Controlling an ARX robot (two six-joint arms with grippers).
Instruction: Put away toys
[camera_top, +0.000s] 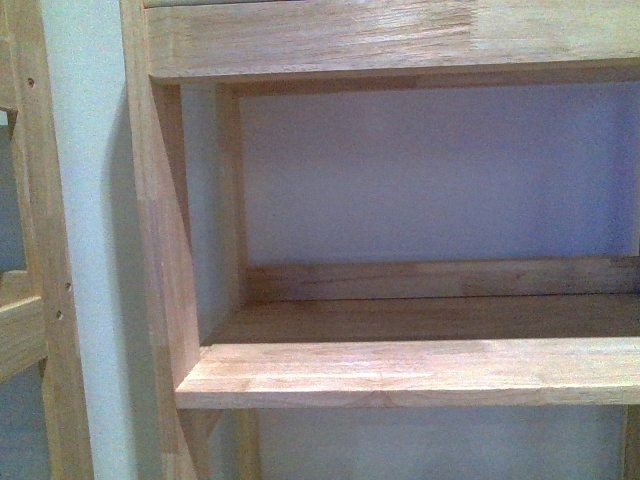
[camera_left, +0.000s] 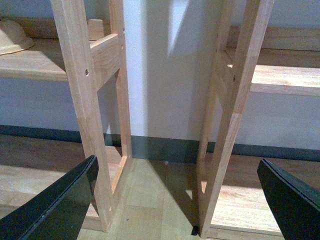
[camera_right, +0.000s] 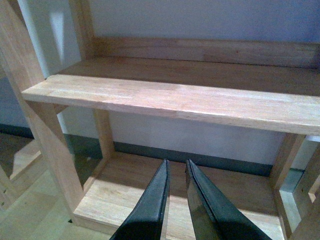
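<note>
The left gripper (camera_left: 175, 200) is spread wide and the right gripper (camera_right: 176, 200) is nearly pinched together, both empty before the wooden shelf (camera_top: 400, 370), with no toy visible.

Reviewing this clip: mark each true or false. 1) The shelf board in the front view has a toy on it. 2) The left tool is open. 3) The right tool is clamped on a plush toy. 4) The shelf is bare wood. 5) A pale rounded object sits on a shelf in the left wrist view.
1) False. The shelf board in the front view carries nothing visible.
2) True. The left tool has its fingers spread wide apart.
3) False. The right tool has its fingers nearly together with nothing between them.
4) True. The shelf is unpainted light wood.
5) True. A pale rounded object lies on a shelf at the picture's edge; what it is cannot be told.
</note>
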